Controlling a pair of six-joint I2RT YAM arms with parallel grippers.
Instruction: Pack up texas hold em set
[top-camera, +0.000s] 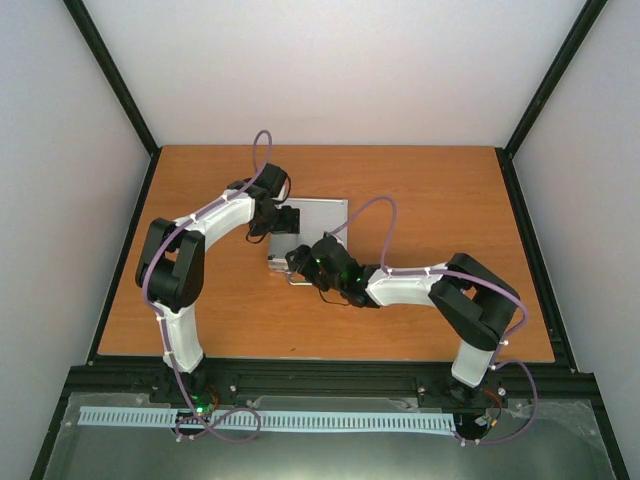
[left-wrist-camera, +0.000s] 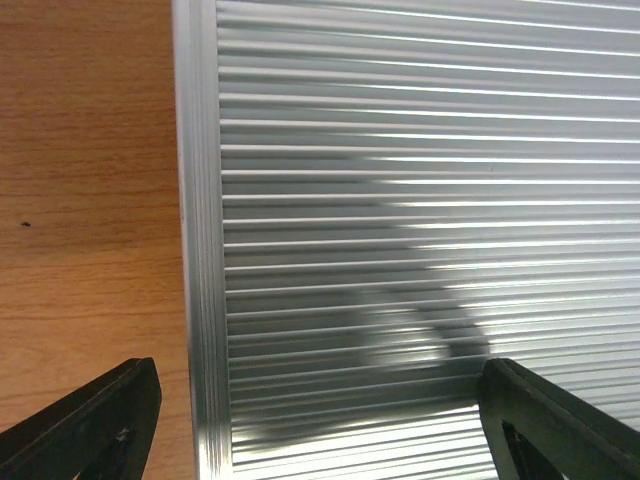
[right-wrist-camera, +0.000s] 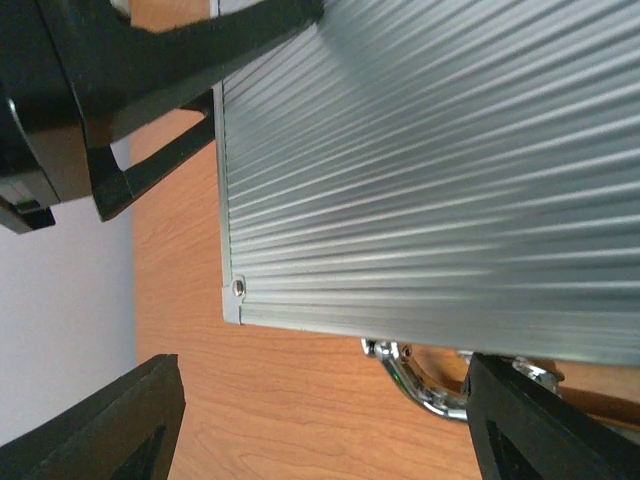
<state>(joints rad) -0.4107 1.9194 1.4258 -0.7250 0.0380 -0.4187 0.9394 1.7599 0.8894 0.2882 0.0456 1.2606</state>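
Observation:
The silver ribbed case (top-camera: 318, 215) of the texas hold em set lies on the wooden table (top-camera: 420, 200) with its lid down, so its contents are hidden. My left gripper (top-camera: 284, 221) hovers open over the lid's left part, one finger (left-wrist-camera: 95, 420) above the wood and the other (left-wrist-camera: 545, 420) above the ribbed lid (left-wrist-camera: 400, 180). My right gripper (top-camera: 301, 262) is open at the case's near edge. Its fingers (right-wrist-camera: 110, 425) straddle the lid's corner (right-wrist-camera: 238, 290) and the chrome handle (right-wrist-camera: 425, 388), and hold nothing.
Bare wooden tabletop (left-wrist-camera: 90, 200) lies left of the case. The left gripper's black body (right-wrist-camera: 70, 110) shows close above the case in the right wrist view. Black frame posts (top-camera: 110, 70) and white walls enclose the table.

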